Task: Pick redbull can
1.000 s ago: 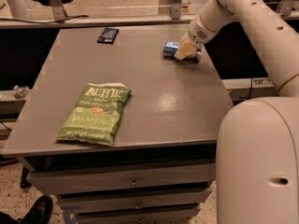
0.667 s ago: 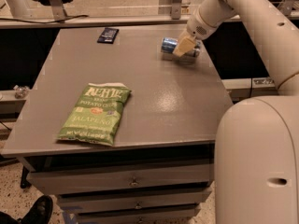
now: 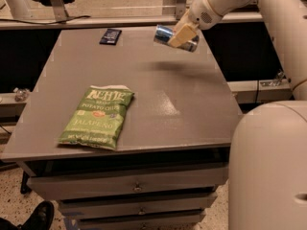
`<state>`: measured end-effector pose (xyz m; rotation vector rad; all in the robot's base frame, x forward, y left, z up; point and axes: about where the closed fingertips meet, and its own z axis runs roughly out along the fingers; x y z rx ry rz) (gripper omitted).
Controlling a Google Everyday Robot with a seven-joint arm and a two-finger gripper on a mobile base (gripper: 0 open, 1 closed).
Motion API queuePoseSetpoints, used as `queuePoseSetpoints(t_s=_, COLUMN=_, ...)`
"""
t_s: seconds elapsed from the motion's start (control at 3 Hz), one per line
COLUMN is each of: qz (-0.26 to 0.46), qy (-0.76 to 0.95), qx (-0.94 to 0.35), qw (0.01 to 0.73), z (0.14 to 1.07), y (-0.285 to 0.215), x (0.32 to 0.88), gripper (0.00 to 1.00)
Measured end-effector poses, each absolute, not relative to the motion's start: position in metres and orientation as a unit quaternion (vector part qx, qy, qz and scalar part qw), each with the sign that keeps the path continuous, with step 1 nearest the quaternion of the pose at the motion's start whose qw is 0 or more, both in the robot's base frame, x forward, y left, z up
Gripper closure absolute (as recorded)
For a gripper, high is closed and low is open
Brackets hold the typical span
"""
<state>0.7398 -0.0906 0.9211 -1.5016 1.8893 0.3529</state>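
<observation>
The redbull can (image 3: 165, 34) is a slim blue-and-silver can, held sideways in the air above the far right part of the grey table (image 3: 192, 104). My gripper (image 3: 181, 36) is shut on the can, its tan fingers (image 3: 181, 35) across the can's middle. The can's shadow falls on the table below it. The white arm reaches in from the upper right.
A green jalapeño chip bag (image 3: 97, 116) lies flat at the front left of the table. A small flat dark-blue packet (image 3: 110, 35) lies at the far edge. Drawers (image 3: 134, 186) are under the table. The robot's white body (image 3: 268, 166) fills the lower right.
The gripper has lifted the can off the table and carried it up and a little to the left. The chip bag and the packet have not moved.
</observation>
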Motion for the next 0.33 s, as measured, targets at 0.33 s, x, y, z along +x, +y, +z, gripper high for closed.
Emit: queuePoseSetpoints(t_s=0.33, qz=0.151, qy=0.721, qx=-0.578, qw=0.350, z=0.9249, y=-0.0822, x=0.7367, gripper=1.00)
